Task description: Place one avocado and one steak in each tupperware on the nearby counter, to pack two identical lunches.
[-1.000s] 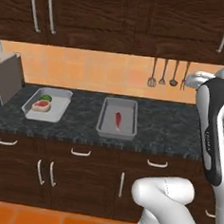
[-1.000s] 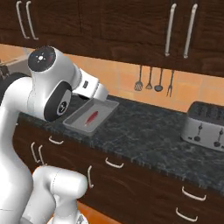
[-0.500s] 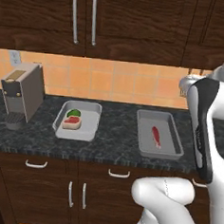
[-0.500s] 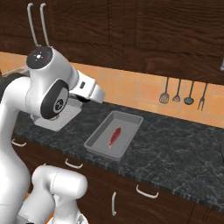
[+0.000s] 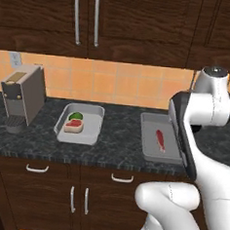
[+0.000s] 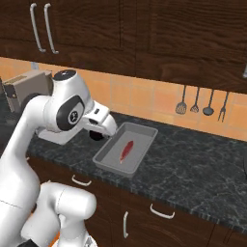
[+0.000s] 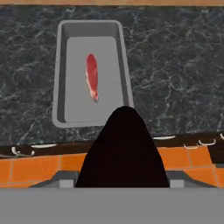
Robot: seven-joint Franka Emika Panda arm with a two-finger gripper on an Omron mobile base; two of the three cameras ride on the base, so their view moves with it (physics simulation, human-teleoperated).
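Observation:
Two light-grey tupperware trays lie on the speckled counter (image 6: pixel 193 166). The left tupperware (image 5: pixel 93 131) holds a green avocado (image 5: pixel 76 116) and a red steak (image 5: pixel 73 127). In the right tupperware (image 5: pixel 153 122) (image 6: pixel 144 132) (image 7: pixel 125 65) lies a lone steak (image 5: pixel 160 140) (image 6: pixel 125 151) (image 7: pixel 92 82). My gripper (image 6: pixel 98 135) (image 7: pixel 124 146) hovers over the counter's front edge, just short of the right tray's near end. It is shut on a dark rounded thing, the second avocado (image 7: pixel 124 144), which hides the fingertips.
A tall grey coffee machine (image 5: pixel 23 97) (image 6: pixel 26 89) stands at the left end of the counter. Kitchen utensils (image 6: pixel 201 102) hang on the tiled wall to the right. Dark cabinets with silver handles run above and below the counter.
The base has driven left along the counter, so both trays and the coffee machine have slid right in the left base view. The grip looks unchanged.

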